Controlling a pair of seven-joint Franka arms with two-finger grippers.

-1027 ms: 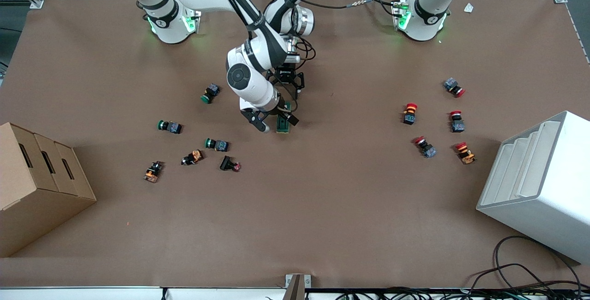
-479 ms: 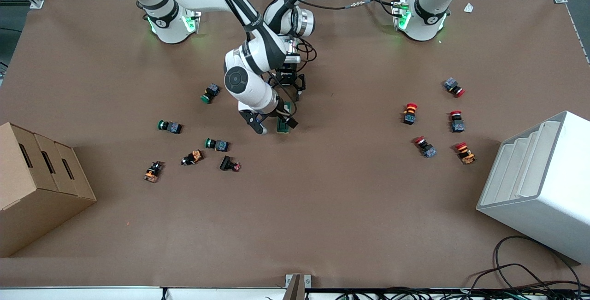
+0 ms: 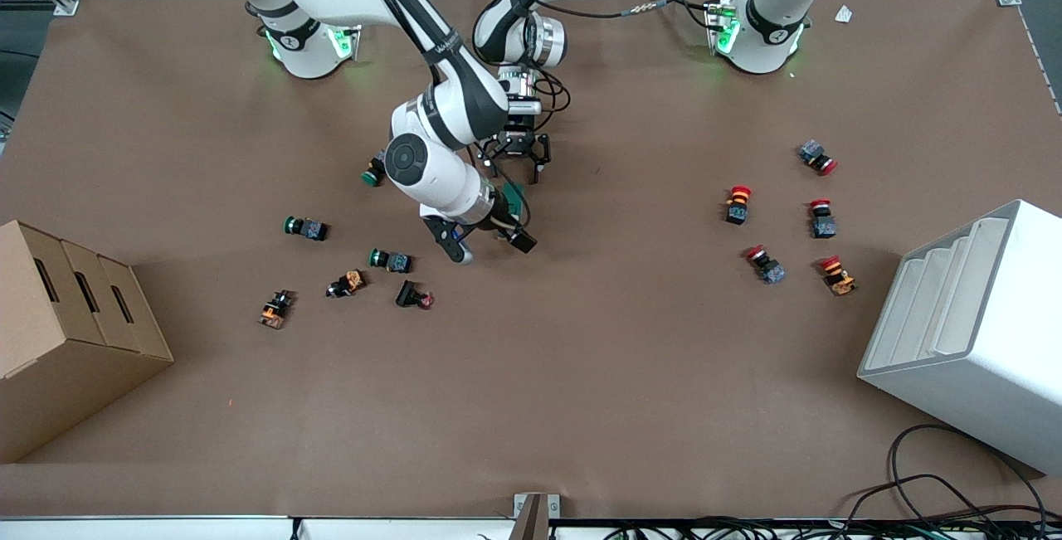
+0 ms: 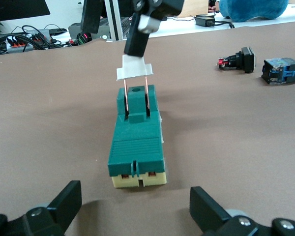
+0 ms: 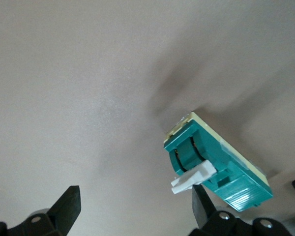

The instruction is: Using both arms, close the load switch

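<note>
The load switch (image 4: 136, 142) is a dark-green block on a cream base, lying on the brown table mid-way between the arms. Its white lever (image 4: 134, 72) stands raised on two copper blades. In the front view only a bit of the load switch's green (image 3: 514, 194) shows under the right arm's wrist. My left gripper (image 4: 135, 211) is open, low over the table at the switch's cream end, and it also shows in the front view (image 3: 518, 168). My right gripper (image 5: 135, 211) is open over the switch (image 5: 219, 162), with one finger (image 5: 206, 206) against the lever (image 5: 192, 178). The right gripper shows in the front view too (image 3: 489, 243).
Green-capped and orange push buttons (image 3: 390, 260) lie toward the right arm's end, two also in the left wrist view (image 4: 282, 70). Red-capped push buttons (image 3: 737, 204) lie toward the left arm's end. A cardboard box (image 3: 66, 333) and a white stepped bin (image 3: 971, 333) stand at the table's ends.
My right arm has swung toward its own end of the table and toward the front camera, now covering most of the switch. The left gripper has stayed near the switch.
</note>
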